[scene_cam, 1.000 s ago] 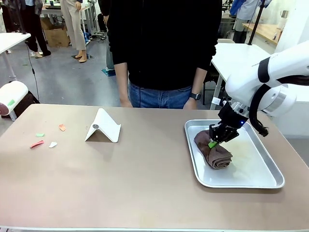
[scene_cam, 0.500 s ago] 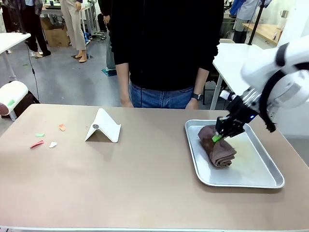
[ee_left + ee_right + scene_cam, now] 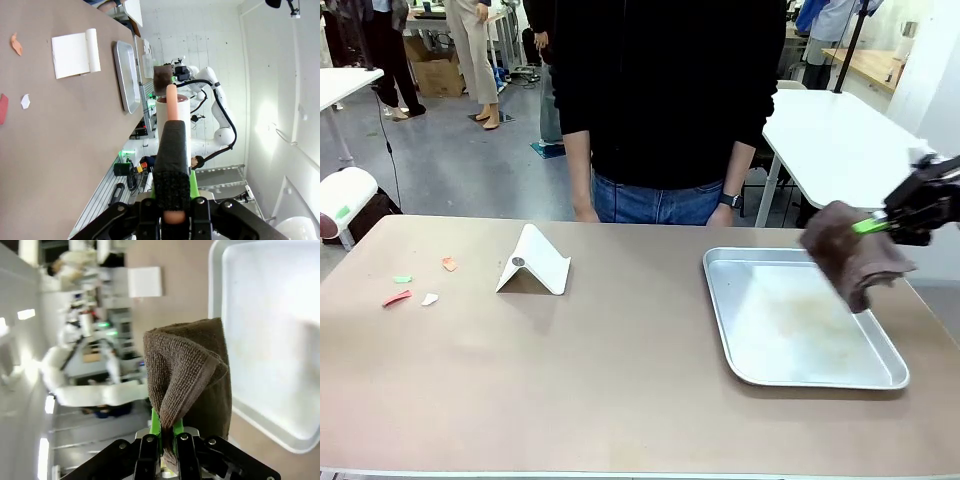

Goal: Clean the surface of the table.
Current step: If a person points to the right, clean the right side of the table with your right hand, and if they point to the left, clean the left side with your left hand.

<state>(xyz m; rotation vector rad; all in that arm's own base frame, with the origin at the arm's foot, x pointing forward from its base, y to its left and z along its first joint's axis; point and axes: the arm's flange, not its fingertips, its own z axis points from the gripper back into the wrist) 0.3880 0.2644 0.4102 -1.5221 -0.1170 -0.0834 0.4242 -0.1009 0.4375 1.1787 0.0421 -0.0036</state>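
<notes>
Robotics lab, white worktable (image 3: 835, 140), cardboard box (image 3: 438, 72), white robot arm (image 3: 216, 97).

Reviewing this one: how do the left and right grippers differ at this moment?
The right gripper is shut on a brown cloth; the left gripper is shut on a black-bristled brush with a peach-coloured end. The right gripper holds its cloth in the air over the metal tray, at its far right edge; the left gripper points along the edge of the table towards the other arm. Both are closed on something.
</notes>
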